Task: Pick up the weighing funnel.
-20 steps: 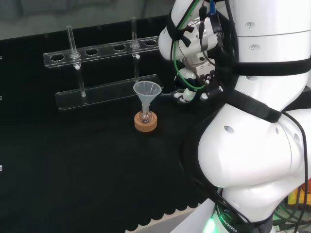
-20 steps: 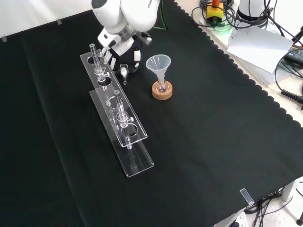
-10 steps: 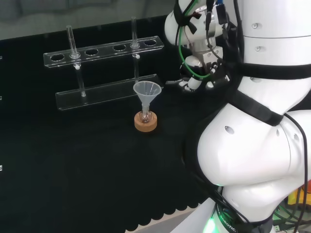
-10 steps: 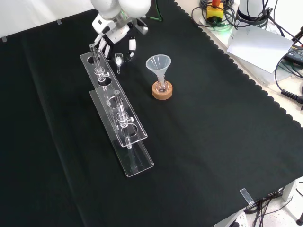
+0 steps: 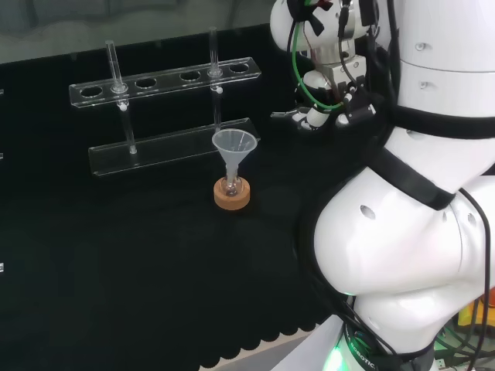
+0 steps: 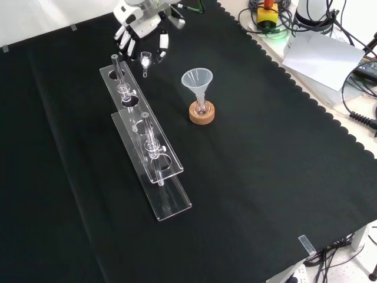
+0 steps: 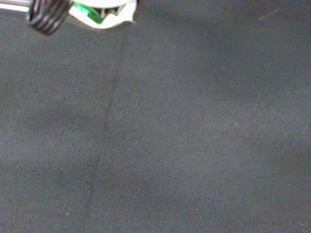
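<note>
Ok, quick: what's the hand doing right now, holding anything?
Hand: closed on the weighing funnel, fingers curled round it, stem pointing sideways.

Large cone-shaped funnel (image 6: 197,78), mouth up, with its stem in a small flask (image 6: 202,108) seated on a cork ring (image 6: 202,115). To its left in the front view, a clear two-tier rack (image 6: 154,159) carries two upright test tubes (image 6: 149,134). All stand on the black-clothed desk (image 6: 265,177).
</note>
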Available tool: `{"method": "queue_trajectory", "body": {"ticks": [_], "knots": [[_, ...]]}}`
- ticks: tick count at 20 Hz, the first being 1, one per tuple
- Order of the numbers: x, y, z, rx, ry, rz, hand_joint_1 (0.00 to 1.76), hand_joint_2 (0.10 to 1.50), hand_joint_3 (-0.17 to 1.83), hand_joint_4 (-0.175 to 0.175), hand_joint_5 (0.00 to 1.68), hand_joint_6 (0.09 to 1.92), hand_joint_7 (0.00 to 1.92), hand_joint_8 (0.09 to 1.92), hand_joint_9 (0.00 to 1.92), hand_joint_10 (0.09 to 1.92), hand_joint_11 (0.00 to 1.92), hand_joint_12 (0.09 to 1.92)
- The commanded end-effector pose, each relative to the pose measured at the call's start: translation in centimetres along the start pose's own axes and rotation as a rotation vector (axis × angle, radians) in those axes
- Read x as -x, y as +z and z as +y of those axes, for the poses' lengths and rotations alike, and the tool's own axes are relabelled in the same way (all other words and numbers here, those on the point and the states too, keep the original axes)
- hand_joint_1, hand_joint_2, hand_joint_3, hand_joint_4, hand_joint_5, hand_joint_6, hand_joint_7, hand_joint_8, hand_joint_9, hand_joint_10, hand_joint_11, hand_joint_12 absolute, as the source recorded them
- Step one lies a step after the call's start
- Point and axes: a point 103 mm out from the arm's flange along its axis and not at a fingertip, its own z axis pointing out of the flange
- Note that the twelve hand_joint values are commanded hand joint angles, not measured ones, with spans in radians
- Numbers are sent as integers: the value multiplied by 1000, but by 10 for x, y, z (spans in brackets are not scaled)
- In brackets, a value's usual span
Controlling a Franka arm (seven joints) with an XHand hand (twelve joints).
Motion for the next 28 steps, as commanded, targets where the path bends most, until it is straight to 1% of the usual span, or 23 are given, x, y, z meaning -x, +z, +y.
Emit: {"method": "queue_trajectory", "body": {"ticks": [1, 5, 8, 12, 15, 18, 22, 28], "knots": [[-6, -16, -36, -24, 31, -44, 1068, 732, 658, 175, 1099, 974, 394, 651, 664, 553, 330, 1326], [-15, -26, -55, -32, 33, -69, 1068, 732, 657, 175, 1100, 974, 394, 651, 664, 553, 330, 1326], [-22, -35, -69, -30, 45, -92, 1068, 732, 657, 175, 1100, 973, 394, 650, 664, 553, 330, 1326], [-33, -45, -83, -39, 37, -122, 1069, 730, 658, 175, 1103, 970, 411, 655, 671, 556, 354, 1329], [-43, -51, -92, -43, 26, -130, 1071, 724, 664, 175, 1109, 961, 430, 653, 682, 557, 371, 1319], [-49, -60, -101, -38, 22, -116, 1072, 721, 667, 175, 1113, 957, 440, 652, 689, 557, 384, 1317], [-53, -68, -112, -52, 23, -134, 1073, 718, 670, 175, 1115, 954, 448, 652, 692, 556, 391, 1315], [-62, -74, -126, -56, 18, -157, 1074, 716, 673, 175, 1118, 950, 453, 650, 694, 555, 395, 1313]]}}
